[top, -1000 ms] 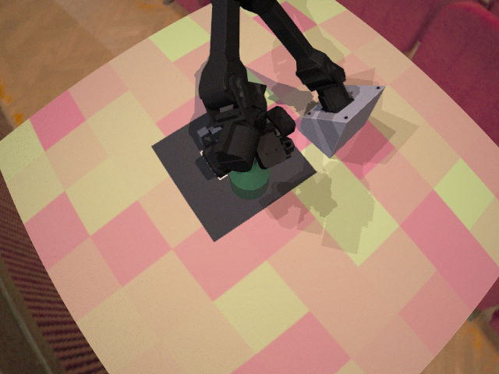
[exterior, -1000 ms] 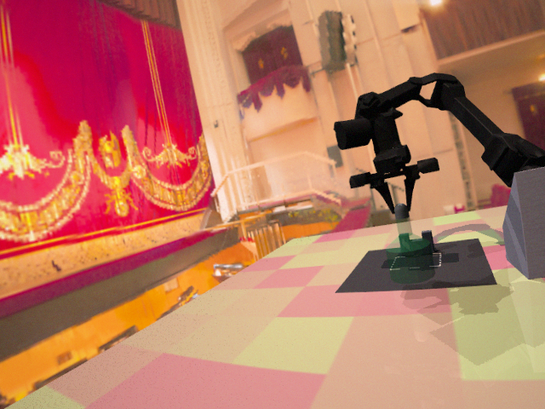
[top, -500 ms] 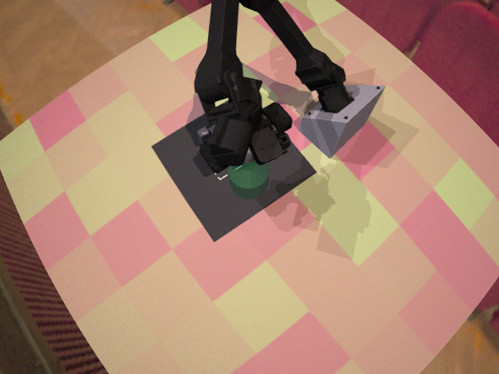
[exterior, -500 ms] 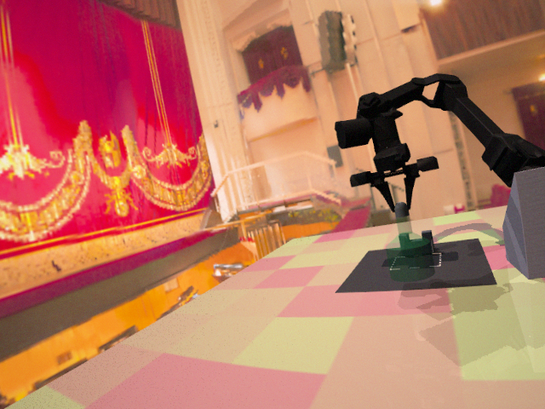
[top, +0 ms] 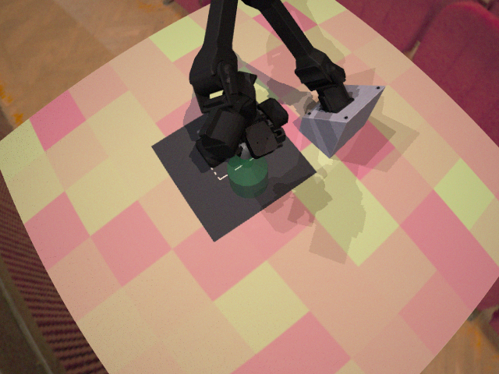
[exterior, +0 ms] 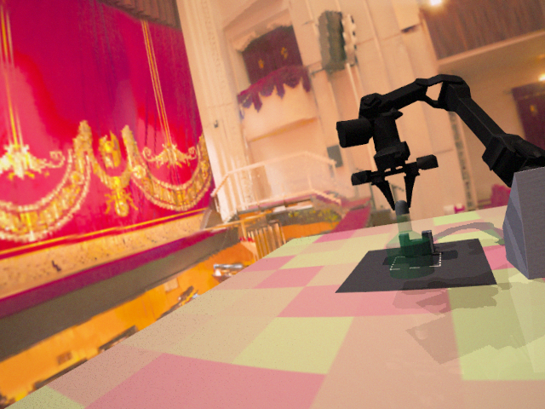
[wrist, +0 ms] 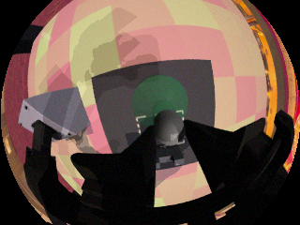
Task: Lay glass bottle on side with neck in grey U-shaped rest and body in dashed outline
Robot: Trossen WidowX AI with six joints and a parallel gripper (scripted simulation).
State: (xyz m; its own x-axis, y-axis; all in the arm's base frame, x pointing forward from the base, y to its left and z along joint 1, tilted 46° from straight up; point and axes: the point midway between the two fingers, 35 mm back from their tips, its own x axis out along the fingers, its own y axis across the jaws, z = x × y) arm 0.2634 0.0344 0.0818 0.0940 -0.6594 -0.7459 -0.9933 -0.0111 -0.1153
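Glass bottle (top: 247, 178) (exterior: 411, 268) (wrist: 159, 94), one, green and see-through with a dark grey top, stands on its base, about upright, on one dark square mat (top: 213, 217) (exterior: 365, 277) (wrist: 105, 89). In the top view it is just above the frame's middle; in the exterior view, right of centre.

The black hand (top: 243, 150) (exterior: 401, 207) (wrist: 169, 127) comes from above, its two fingers clamped on the bottle's neck near the top.

One white dashed outline (top: 219, 178) (exterior: 439, 265) (wrist: 139, 126) shows partly through and beside the green glass. The bottle's body is not lying inside it. One grey U-shaped rest (exterior: 428, 239) (wrist: 170, 160) stands at the far side of the outline in the exterior view, and below the bottle in the wrist view; the neck is above it, not in it.

One grey angular pedestal (top: 330, 149) (exterior: 525, 238) (wrist: 61, 108), three dark screw heads visible on its top, carries the arm at the upper right of the top view. The bench (top: 257, 322) (exterior: 290, 343) (wrist: 244, 61) is patched pink, peach and yellow-green.
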